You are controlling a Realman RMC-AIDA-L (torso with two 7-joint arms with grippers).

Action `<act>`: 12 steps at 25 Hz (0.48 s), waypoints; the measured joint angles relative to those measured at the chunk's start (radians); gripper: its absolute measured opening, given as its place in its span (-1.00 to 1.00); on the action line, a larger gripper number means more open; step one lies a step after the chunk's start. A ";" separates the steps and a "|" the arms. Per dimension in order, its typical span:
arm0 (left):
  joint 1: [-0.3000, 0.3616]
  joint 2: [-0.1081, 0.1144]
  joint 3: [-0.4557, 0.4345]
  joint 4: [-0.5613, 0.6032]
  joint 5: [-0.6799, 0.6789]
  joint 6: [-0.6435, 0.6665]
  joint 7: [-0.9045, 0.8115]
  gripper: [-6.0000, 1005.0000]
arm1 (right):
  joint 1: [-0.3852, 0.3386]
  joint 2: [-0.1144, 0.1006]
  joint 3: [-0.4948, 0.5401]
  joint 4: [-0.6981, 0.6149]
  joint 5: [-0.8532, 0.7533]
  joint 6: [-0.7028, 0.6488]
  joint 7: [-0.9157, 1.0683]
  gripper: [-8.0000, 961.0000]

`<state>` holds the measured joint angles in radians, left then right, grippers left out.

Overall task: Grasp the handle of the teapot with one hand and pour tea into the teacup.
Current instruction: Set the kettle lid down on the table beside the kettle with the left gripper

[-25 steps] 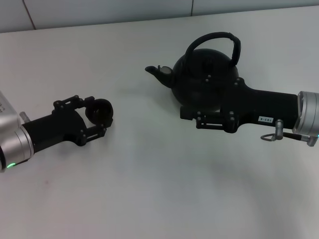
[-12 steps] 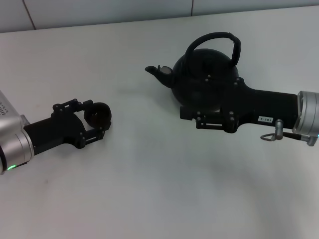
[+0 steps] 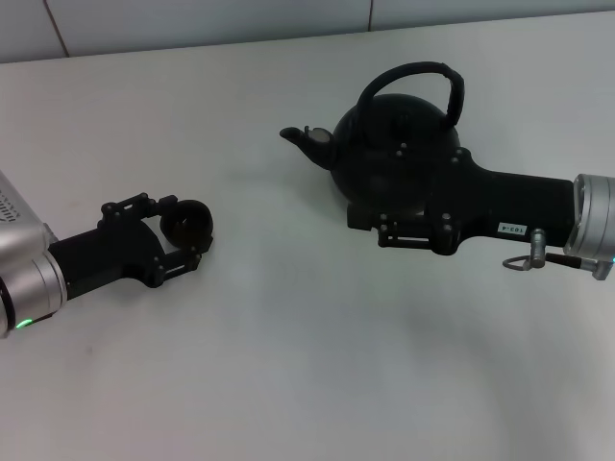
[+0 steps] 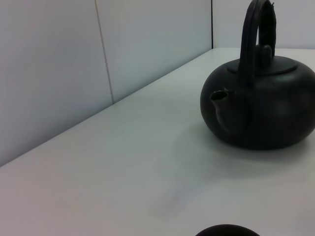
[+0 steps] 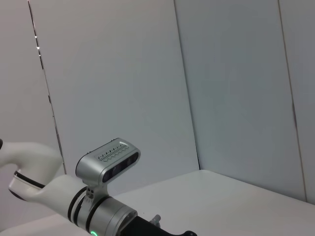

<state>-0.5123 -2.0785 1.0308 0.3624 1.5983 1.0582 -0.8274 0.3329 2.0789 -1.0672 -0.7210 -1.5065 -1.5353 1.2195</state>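
Note:
The black teapot [image 3: 389, 144] stands on the white table at the back right, spout [image 3: 303, 139] pointing left, its arched handle [image 3: 415, 77] upright and free. My right gripper [image 3: 382, 219] lies low against the pot's near side, well below the handle. At the left, the small dark teacup [image 3: 187, 221] sits between the fingers of my left gripper [image 3: 185, 233], which is shut on it close to the table. In the left wrist view the teapot [image 4: 261, 108] and handle [image 4: 253, 44] are ahead, and the teacup's rim [image 4: 226, 230] just shows.
The white table [image 3: 288, 336] stretches between the two arms and toward me. Grey wall panels [image 3: 192, 24] rise behind its far edge. The right wrist view shows only the wall, part of the table and my left arm [image 5: 98, 204].
My left gripper has sunk and drawn back slightly to the left with the teacup in it. The teapot and right arm have stayed put.

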 joint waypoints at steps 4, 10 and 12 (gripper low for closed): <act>-0.001 0.000 0.002 0.000 0.000 -0.003 0.001 0.39 | 0.000 0.000 0.001 0.000 -0.002 0.000 0.000 0.57; -0.002 0.000 0.008 -0.001 0.000 -0.004 -0.001 0.39 | 0.000 0.000 0.001 -0.002 -0.002 0.001 0.000 0.57; -0.002 0.000 0.008 -0.002 0.001 -0.007 0.000 0.39 | 0.000 0.000 0.001 -0.002 -0.003 0.001 0.000 0.57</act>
<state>-0.5148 -2.0785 1.0388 0.3606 1.5992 1.0515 -0.8277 0.3329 2.0785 -1.0660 -0.7226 -1.5093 -1.5344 1.2196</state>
